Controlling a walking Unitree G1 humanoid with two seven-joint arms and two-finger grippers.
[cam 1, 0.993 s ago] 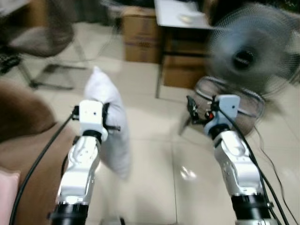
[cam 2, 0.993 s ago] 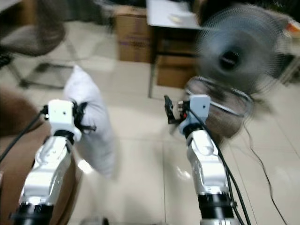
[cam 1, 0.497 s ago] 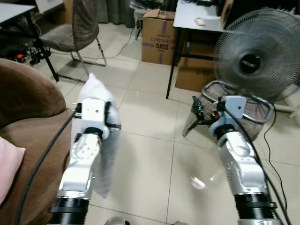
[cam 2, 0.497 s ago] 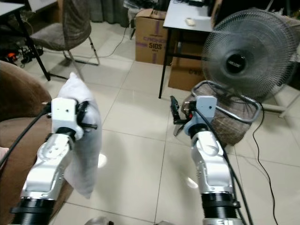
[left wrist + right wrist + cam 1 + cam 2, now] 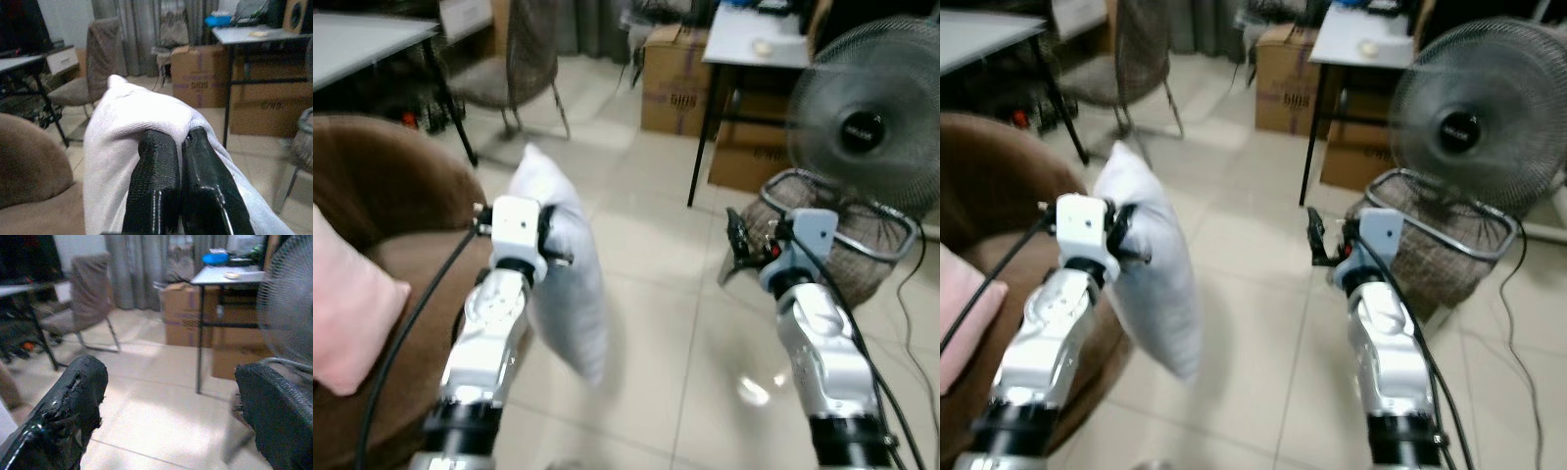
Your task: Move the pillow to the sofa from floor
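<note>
Pillow (image 5: 566, 264) is hanging off the floor beside the brown sofa (image 5: 382, 206), looking soft and light. Left tool (image 5: 176, 142) is pinching its top edge tight. Right tool (image 5: 171, 406) is waiting wide open, holding nothing.

Purple print on far cardboard box (image 5: 201, 73), under table: blurred, unreadable. Fan hub badge (image 5: 862, 126), far right: illegible too.

Pink cushion (image 5: 347, 308) (on the sofa (image 5: 382, 186)) cut off.
</note>
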